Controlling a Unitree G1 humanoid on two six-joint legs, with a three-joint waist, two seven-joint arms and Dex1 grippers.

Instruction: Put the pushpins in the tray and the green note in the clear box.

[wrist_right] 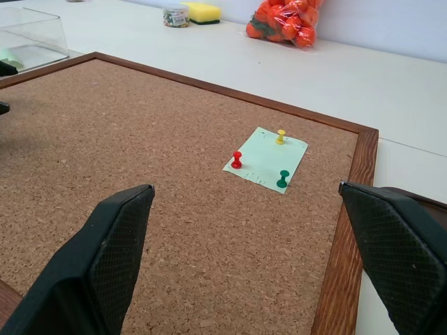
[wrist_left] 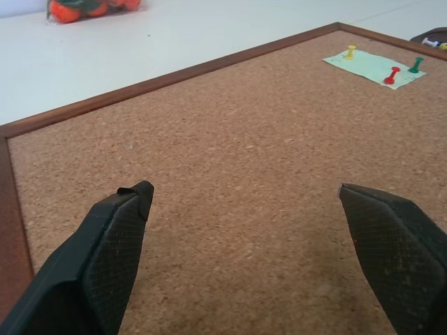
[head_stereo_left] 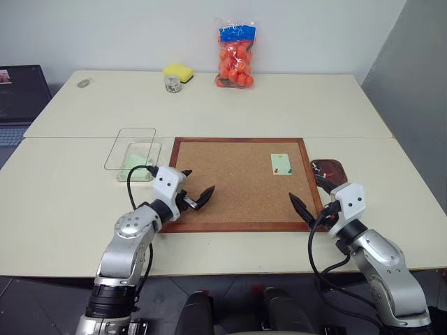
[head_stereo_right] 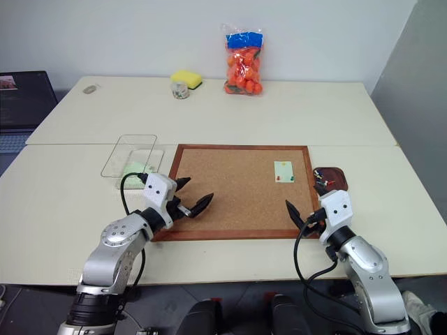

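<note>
The green note (head_stereo_left: 281, 165) lies on the right part of a cork board (head_stereo_left: 237, 195), held by a red pushpin (wrist_right: 237, 160), a yellow one (wrist_right: 280, 137) and a green one (wrist_right: 283, 179). The dark reddish tray (head_stereo_left: 328, 169) sits just off the board's right edge with a few pins in it. The clear box (head_stereo_left: 133, 150) stands off the board's left edge with pale green paper inside. My left gripper (head_stereo_left: 195, 187) hovers open over the board's near left corner. My right gripper (head_stereo_left: 312, 195) is open over the near right corner, short of the note.
At the table's far side stand a bag of orange balls (head_stereo_left: 237, 56), a yellow sponge (head_stereo_left: 179, 71) and a small jar (head_stereo_left: 172, 84). A laptop (head_stereo_left: 17, 98) sits at the far left. A seam runs between the two tabletops behind the board.
</note>
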